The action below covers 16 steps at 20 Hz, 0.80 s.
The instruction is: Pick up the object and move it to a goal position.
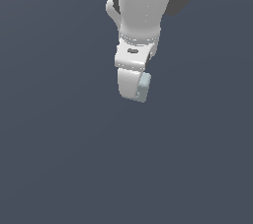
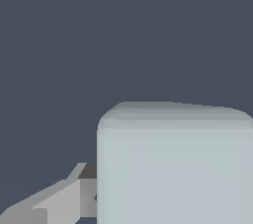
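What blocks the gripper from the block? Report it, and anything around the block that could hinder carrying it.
Nothing visible. The block already sits against the gripper, beside a white finger; the wrist view shows it close up next to a grey finger. Only plain dark background surrounds them. No goal marker shows, so that path cannot be judged.

**Pale block held aloft**

The object [image 1: 144, 88], a small pale grey-blue block with rounded edges and a plain matte surface, sits pressed against the white finger of the gripper [image 1: 137, 89], on the exterior view's right, slightly tilted. In the wrist view the block [image 2: 175, 168] looms large, one flat face showing.
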Each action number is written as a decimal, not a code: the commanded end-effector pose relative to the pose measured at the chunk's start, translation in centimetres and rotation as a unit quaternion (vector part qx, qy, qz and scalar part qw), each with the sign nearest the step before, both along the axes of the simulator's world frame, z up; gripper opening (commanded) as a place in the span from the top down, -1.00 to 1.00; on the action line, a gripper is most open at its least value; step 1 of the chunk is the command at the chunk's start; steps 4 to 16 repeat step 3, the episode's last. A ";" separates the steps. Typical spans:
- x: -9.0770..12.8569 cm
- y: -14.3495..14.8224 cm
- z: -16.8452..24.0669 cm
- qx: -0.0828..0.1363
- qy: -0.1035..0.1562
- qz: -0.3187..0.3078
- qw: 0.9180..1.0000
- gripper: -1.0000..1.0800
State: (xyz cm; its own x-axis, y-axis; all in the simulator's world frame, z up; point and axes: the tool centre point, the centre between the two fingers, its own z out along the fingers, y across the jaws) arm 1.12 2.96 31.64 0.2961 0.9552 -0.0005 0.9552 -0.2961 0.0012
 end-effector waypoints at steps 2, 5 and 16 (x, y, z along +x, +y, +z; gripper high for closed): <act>-0.2 0.2 0.7 0.000 0.001 0.000 1.000 1.00; -0.2 0.2 0.7 0.000 0.001 0.000 1.000 1.00; -0.2 0.2 0.7 0.000 0.001 0.000 1.000 1.00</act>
